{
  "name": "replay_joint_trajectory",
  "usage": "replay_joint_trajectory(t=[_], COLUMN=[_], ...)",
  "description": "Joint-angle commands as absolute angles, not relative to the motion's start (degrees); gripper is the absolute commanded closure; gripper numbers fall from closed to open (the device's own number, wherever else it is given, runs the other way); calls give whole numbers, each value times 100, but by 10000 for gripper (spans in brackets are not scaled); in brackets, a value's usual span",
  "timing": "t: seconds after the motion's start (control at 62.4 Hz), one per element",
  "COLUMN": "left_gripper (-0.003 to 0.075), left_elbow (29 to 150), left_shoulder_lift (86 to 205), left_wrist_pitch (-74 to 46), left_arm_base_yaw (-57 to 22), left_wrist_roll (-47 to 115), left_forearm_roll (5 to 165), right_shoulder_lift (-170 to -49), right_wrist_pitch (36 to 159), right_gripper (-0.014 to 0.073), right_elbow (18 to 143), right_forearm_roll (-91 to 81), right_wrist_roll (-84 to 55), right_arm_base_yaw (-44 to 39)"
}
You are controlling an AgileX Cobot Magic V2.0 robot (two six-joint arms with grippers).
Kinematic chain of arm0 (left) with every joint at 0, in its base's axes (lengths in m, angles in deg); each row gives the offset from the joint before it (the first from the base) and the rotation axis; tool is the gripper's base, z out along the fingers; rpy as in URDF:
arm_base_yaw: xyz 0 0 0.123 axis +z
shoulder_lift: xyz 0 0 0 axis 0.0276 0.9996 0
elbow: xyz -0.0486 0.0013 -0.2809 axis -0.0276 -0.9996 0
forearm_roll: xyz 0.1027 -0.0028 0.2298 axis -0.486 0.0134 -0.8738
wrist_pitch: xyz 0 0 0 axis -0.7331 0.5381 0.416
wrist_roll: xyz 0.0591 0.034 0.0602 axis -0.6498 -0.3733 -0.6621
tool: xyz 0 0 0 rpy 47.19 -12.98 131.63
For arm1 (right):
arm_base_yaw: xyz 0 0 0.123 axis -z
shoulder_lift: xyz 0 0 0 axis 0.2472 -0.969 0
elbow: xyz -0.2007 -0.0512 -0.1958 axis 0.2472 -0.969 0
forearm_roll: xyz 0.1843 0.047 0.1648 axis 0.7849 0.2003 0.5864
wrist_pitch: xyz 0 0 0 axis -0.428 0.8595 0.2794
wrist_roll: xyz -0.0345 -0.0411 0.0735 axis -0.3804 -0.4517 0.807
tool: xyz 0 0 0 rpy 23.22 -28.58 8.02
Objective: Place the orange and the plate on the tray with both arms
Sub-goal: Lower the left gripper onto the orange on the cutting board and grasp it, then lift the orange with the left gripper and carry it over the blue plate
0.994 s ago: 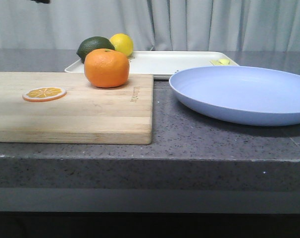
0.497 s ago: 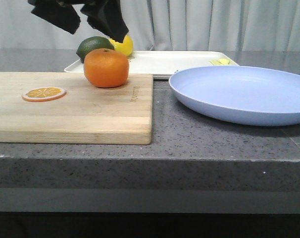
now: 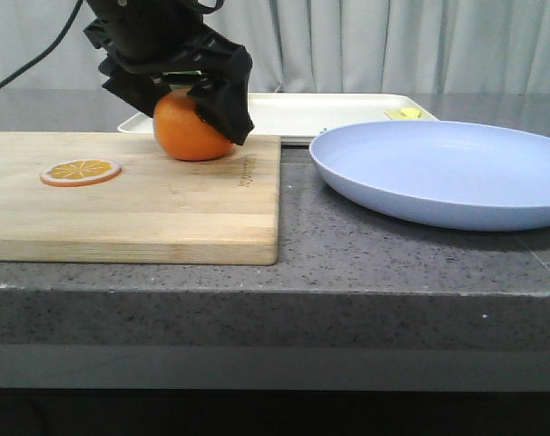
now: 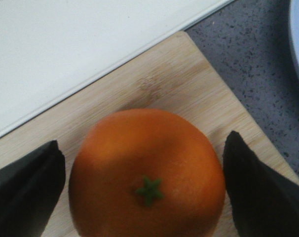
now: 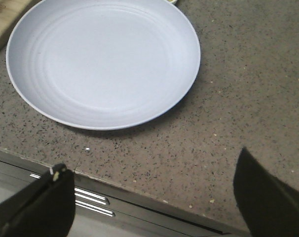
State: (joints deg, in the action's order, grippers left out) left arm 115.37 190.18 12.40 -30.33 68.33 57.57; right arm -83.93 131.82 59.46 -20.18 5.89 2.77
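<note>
The orange (image 3: 186,132) rests on the far right part of the wooden cutting board (image 3: 130,204), green stem up (image 4: 149,190). My left gripper (image 3: 182,107) has come down over it and is open. One black finger (image 4: 26,192) stands on each side of the orange (image 4: 147,168), the other finger (image 4: 260,192) a thin gap away. The lavender plate (image 3: 447,173) lies on the counter to the right, seen nearly whole in the right wrist view (image 5: 102,59). My right gripper (image 5: 150,160) hangs open and empty over the counter's front edge, short of the plate. The cream tray (image 3: 329,113) lies behind.
An orange slice (image 3: 80,171) lies on the board's left part. A small yellow piece (image 3: 404,113) sits at the tray's right end. The tray's rim (image 4: 115,61) runs close behind the orange. The left arm hides part of the tray's back edge.
The left gripper came down from the top of the front view and now straddles the orange, hiding the lime and lemon behind it. Orange and plate have not moved.
</note>
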Motion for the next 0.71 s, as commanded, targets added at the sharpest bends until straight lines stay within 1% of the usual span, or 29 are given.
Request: replay_joint_trajectory(t=[0.0,0.08,0.16,0.241,0.417,0.69], left_gripper=[130,194,286,319,320,319], left_elbow=[11742,11742,11742,11767,12152,12955], left_shoulder_lift=[18747,18747,18747,18747,18737,18973], left_wrist_pitch=[1102,1236,1275,1308,1449,1341], left_arm_base_yaw=[-3083,-3083,-3083,-3083,-3307,-4233], left_wrist_roll=[6827,6827,6827,6827,6827,6827], left_forearm_roll=[5790,5790,5790,5819,5967,6000], right_shoulder_lift=[-8456,-8456,-8456,-8456,-8456,-8456], right_wrist_pitch=[12808,12808,12808,12808,12813,12813], right_gripper=[-59,-59,-59,-59,-59,-59], right_elbow=[6143,6143,6143,6143,6143,6143], right_forearm_roll=[-2065,-2065,-2065,-2065,-2065,-2065], right_wrist_roll=[545,545,545,545,545,545], right_arm_base_yaw=[275,275,275,275,275,275])
